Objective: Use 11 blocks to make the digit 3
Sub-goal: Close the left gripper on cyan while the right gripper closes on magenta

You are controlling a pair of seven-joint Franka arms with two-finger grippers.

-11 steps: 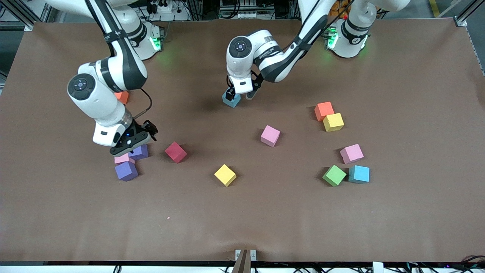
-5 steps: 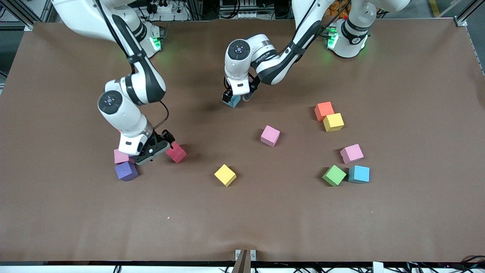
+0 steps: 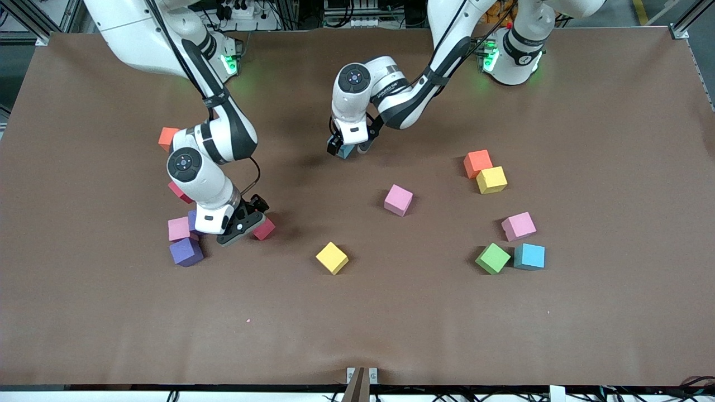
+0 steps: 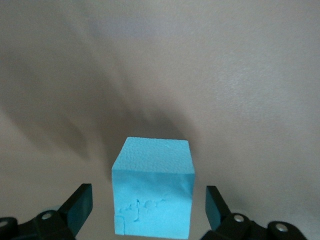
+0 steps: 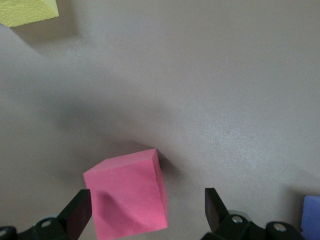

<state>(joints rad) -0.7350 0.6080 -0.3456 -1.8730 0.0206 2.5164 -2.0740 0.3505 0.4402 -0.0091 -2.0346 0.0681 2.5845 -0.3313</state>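
Since the earlier moment, the right hand (image 3: 248, 228) has moved toward the middle of the worktop (image 3: 391, 312). It now hangs low over a red block (image 5: 128, 200), fingers open on both sides without touching it. Near to far among the blocks: a yellow block (image 3: 332, 258) lies nearest, then a pink block (image 3: 398, 200). Farthest, the left hand (image 3: 347, 148) is open around a blue block (image 4: 153, 187), with small gaps beside both fingers.

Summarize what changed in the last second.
Right claw swung from the purple and pink blocks toward the left arm's end, now open around the red block. Left claw stayed open around the teal block, barely shifting. Every block stayed put.
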